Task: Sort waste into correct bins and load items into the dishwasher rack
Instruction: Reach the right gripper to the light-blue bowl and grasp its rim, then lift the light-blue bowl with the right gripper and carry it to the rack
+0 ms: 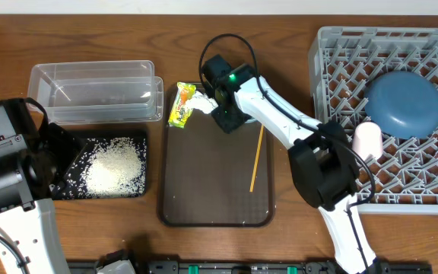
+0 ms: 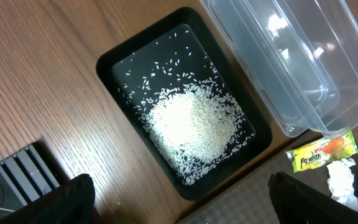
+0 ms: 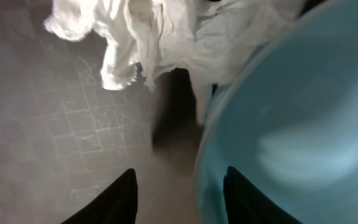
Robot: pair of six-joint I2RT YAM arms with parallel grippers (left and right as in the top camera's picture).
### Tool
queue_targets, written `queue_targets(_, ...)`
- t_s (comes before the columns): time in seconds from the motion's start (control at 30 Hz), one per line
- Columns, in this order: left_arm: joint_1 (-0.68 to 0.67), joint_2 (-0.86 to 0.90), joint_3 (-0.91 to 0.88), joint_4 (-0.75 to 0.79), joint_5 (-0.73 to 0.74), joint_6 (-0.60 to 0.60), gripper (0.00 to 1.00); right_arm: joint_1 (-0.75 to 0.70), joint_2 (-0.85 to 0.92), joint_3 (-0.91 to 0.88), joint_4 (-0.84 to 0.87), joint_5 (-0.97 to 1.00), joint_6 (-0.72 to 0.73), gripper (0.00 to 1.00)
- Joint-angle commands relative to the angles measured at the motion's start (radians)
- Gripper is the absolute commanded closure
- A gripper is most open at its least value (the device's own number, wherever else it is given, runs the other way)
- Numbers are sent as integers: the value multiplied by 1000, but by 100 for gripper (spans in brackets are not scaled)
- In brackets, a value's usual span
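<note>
I count one clear tub [image 1: 93, 91], empty as far as I can see, and one black tray [image 1: 139, 144] just in front of it on the counter [image 1: 67, 38], holding a single heap of rice [image 1: 115, 166] with stray grains around it. One wrapper [image 1: 181, 105] and one tissue [image 1: 204, 100] lie touching at the far left corner of the brown serving tray [image 1: 204, 198], and one chopstick [image 1: 256, 157] lies toward its right side. In the rack [image 1: 333, 76] I see one dark blue bowl [image 1: 403, 103], upside down, and one pink cup [image 1: 367, 141] beside it.

From overhead, the right arm covers whatever sits under the right end effector [image 1: 226, 116]. Only the right wrist view shows one pale blue bowl [image 3: 291, 124] there, cut off by the frame, with the tissue just behind it. That end effector's fingers [image 3: 114, 199] stand apart astride the bowl's rim; I cannot tell whether they touch it.

The left end effector [image 2: 179, 211] is spread wide over the black tray, gripping nothing. Only its dark tips show.
</note>
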Motion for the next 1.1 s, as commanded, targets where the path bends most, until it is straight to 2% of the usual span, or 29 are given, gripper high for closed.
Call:
queue_targets(0.0,6,-1,12,0,-19,-8,8,2,13,18,-1,16,-2,61)
queue_targets(0.17,6,-1,12,0,-20,-8,8,4,-3,21,-19,82,8,68)
queue_targets(0.33,6,-1,12,0,-19,-8,8,1,-26,21,-40,93,28,85)
queue_targets(0.43,6,-1,12,0,-19,-8,8,2,-43,23,-44,93,35,87)
queue_targets(0.63,6,-1,12,0,-19,-8,8,3,-95,27,-55,92,69,99)
queue_targets(0.9,6,-1,12,0,-19,-8,8,-4,-230,28,-77,85,69,99)
queue_targets(1.07,6,-1,12,0,-20,-8,8,-64,-356,28,-63,84,88,99)
